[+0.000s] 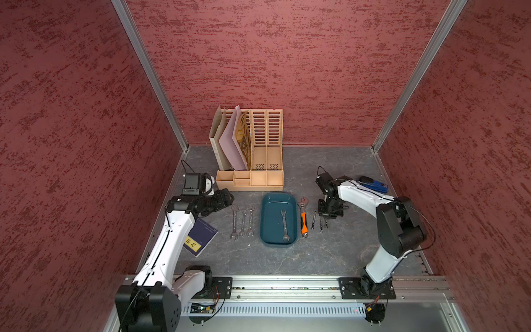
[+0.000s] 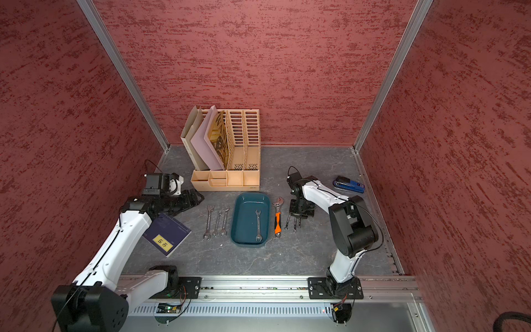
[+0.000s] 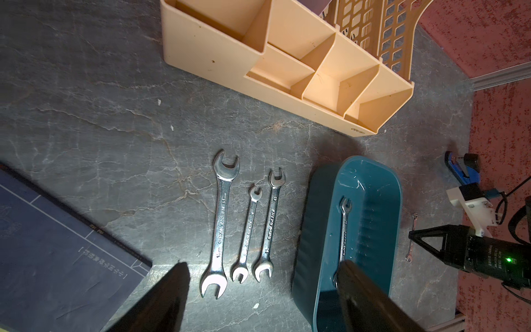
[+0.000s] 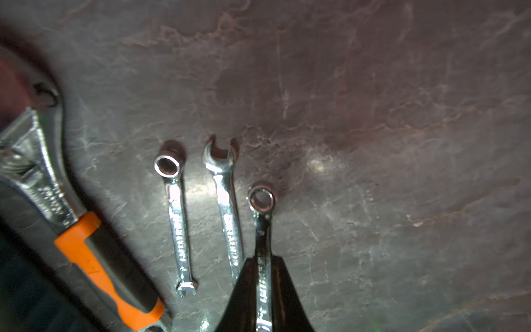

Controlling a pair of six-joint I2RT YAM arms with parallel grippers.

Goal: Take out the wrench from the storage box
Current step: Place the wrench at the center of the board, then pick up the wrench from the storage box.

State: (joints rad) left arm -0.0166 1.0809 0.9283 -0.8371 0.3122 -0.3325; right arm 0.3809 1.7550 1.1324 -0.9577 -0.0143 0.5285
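Guessing chrome open-ended wrench (image 1: 284, 225) in shallow teal plastic storage box (image 1: 263, 221) is stiff, light, slick, so pinch mid-shank; left gripper (image 3: 261, 264) gaping, right gripper (image 4: 263, 260) opening around small silver ring spanner (image 4: 261, 199).

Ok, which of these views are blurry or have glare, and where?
Right wrist view: soft, the adjustable wrench smeared at the edge, glare on the small wrenches. Left wrist view: sharp, with glare whitening one end of the largest wrench. Both top views: crisp and evenly lit, the wrench in the storage box clear.
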